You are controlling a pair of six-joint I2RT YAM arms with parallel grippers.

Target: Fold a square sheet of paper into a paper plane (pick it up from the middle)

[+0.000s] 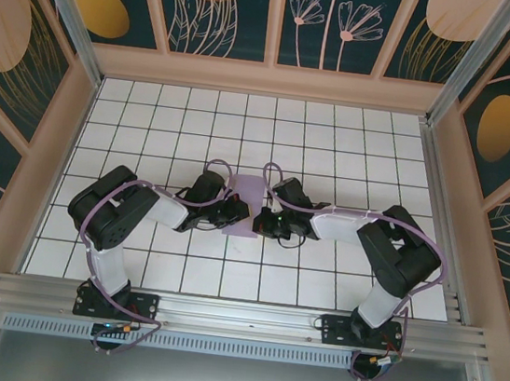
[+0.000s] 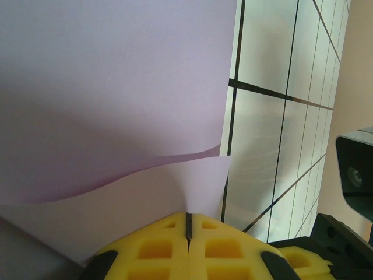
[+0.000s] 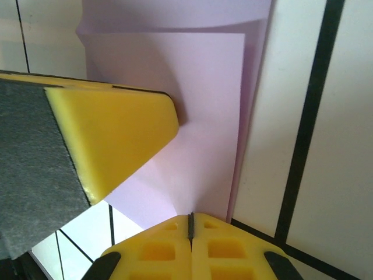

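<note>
The left arm (image 1: 124, 220) and the right arm (image 1: 388, 250) are built alike: chunky black joint housings alternate with smooth white link shells. A thin lavender cable (image 1: 220, 162) runs in loose loops along the outside of each (the same pale purple on both). Each arm rises from a flat black base plate (image 1: 116, 302). The left hand (image 2: 188, 217) and the right hand (image 3: 190, 217) carry bright yellow pads (image 2: 157, 248) moulded with square recesses and rimmed in rounded black. One finger's outer flank (image 3: 29, 175) is dark grey and finely textured.
</note>
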